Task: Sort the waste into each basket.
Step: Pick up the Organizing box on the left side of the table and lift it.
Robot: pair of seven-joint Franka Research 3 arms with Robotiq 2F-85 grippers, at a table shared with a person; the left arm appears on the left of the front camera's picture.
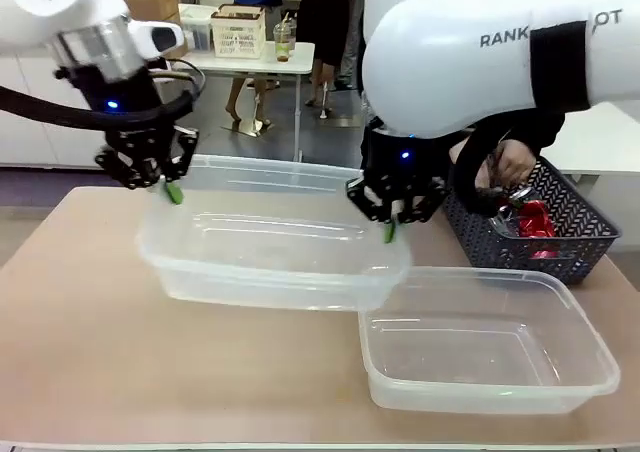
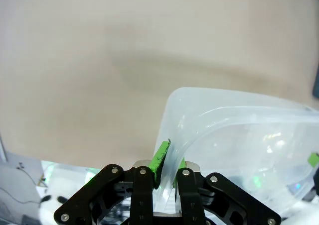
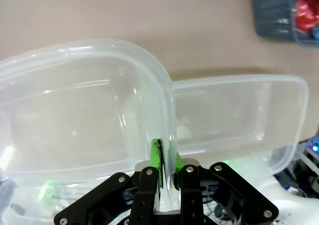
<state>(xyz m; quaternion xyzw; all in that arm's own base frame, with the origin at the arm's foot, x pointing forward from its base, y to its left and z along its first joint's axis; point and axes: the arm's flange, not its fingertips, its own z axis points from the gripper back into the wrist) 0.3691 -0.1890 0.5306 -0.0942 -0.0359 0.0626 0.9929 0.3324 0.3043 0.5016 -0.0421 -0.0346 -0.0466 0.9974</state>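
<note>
Beige table [image 1: 80, 322] — clear tub [image 1: 270, 247], white table [image 1: 298, 60] beyond

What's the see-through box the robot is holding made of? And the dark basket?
The held tub: probably thin clear plastic, glossy; the table shows through and light glints on it. The dark basket: seemingly moulded dark blue plastic, with lattice holes.

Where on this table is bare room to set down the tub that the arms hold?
Bare tabletop lies left of and in front of the held tub. The right side is crowded: the second tub, the dark basket and a person's hand in it.
</note>
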